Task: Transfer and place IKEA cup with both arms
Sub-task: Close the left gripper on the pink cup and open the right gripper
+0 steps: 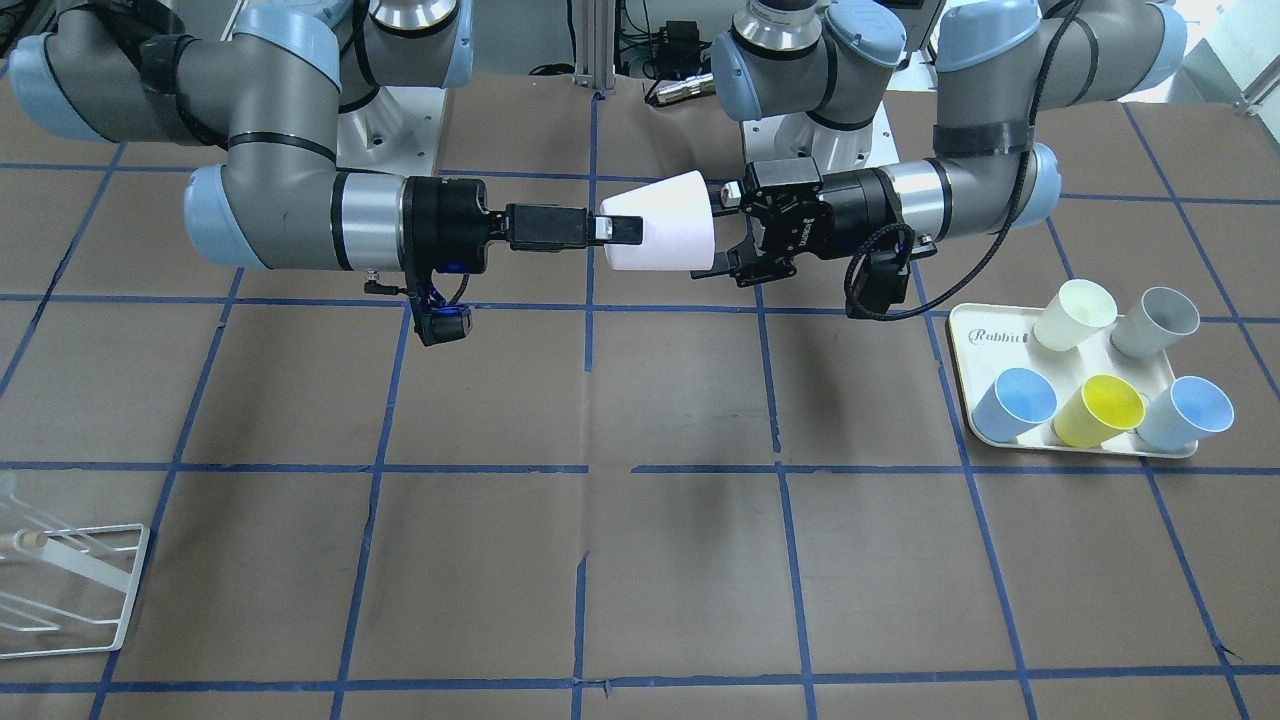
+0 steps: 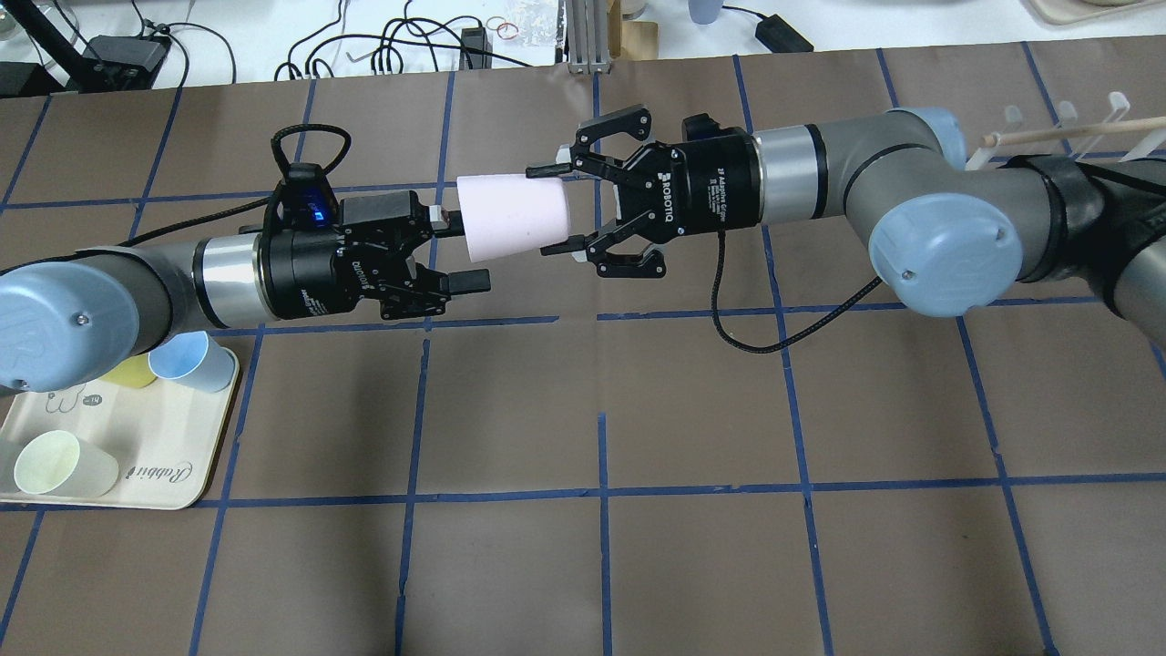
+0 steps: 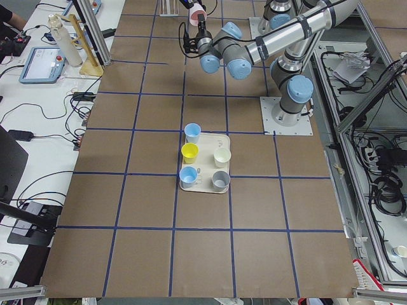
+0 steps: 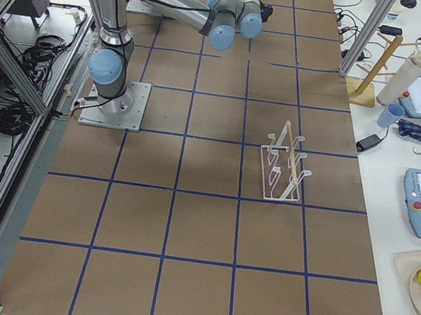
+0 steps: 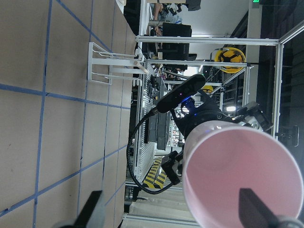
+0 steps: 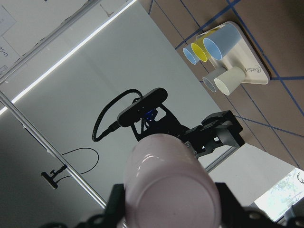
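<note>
Handover pose: cup (image 2: 515,219) hangs sideways mid-air so your right gripper (image 2: 553,208) clamps the base; left gripper (image 2: 463,251) sits spread wide at the rim, free to back off I'd guess.

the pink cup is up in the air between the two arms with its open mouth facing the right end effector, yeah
Not quite: the open mouth of the pink cup faces the left end effector, not the right end effector. The left wrist view looks straight into the mouth. The rest holds: it is in the air between the two.
</note>
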`<move>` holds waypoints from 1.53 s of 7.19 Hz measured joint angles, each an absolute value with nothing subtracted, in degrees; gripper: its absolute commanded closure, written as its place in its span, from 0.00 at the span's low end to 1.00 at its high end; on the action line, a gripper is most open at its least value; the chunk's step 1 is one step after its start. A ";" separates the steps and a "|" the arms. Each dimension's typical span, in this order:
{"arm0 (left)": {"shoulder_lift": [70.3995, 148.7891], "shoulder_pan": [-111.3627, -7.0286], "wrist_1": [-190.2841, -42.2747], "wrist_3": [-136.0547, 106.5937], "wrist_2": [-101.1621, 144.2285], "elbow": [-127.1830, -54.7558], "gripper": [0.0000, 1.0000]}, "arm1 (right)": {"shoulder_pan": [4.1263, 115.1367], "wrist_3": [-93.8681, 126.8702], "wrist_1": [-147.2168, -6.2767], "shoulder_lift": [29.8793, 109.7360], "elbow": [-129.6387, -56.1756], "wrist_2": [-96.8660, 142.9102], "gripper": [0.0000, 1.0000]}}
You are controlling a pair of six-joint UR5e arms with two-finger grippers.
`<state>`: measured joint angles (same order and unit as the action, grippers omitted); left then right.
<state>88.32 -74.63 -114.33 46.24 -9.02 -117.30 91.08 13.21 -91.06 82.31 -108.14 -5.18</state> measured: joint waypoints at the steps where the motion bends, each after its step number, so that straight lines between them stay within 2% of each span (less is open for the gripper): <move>1: 88.73 -74.63 -113.48 45.99 -8.83 -117.27 0.36 | 91.14 13.27 -91.05 82.10 -108.12 -5.18 1.00; 4: 90.11 -74.62 -112.33 45.77 -8.62 -117.17 0.57 | 91.23 13.35 -91.05 81.98 -108.11 -5.19 1.00; 5: 90.21 -74.62 -112.29 45.74 -8.64 -117.13 0.74 | 91.23 13.36 -91.05 81.95 -108.11 -5.21 1.00; 6: 90.23 -74.62 -112.26 45.73 -8.67 -117.07 0.85 | 91.23 13.36 -91.06 81.85 -108.11 -5.27 1.00; 8: 89.94 -74.42 -112.24 45.72 -8.74 -116.80 1.00 | 91.23 13.36 -91.06 81.69 -108.11 -5.35 1.00; 9: 89.76 -74.33 -112.24 45.47 -8.88 -116.36 1.00 | 91.23 13.36 -91.07 81.68 -108.05 -5.31 1.00; 10: 89.55 -74.29 -112.26 44.93 -9.04 -115.78 1.00 | 91.21 13.38 -91.07 81.66 -108.02 -5.27 0.79; 11: 89.42 -74.27 -112.27 44.55 -9.34 -115.42 1.00 | 91.21 13.42 -91.05 81.65 -107.96 -5.21 0.14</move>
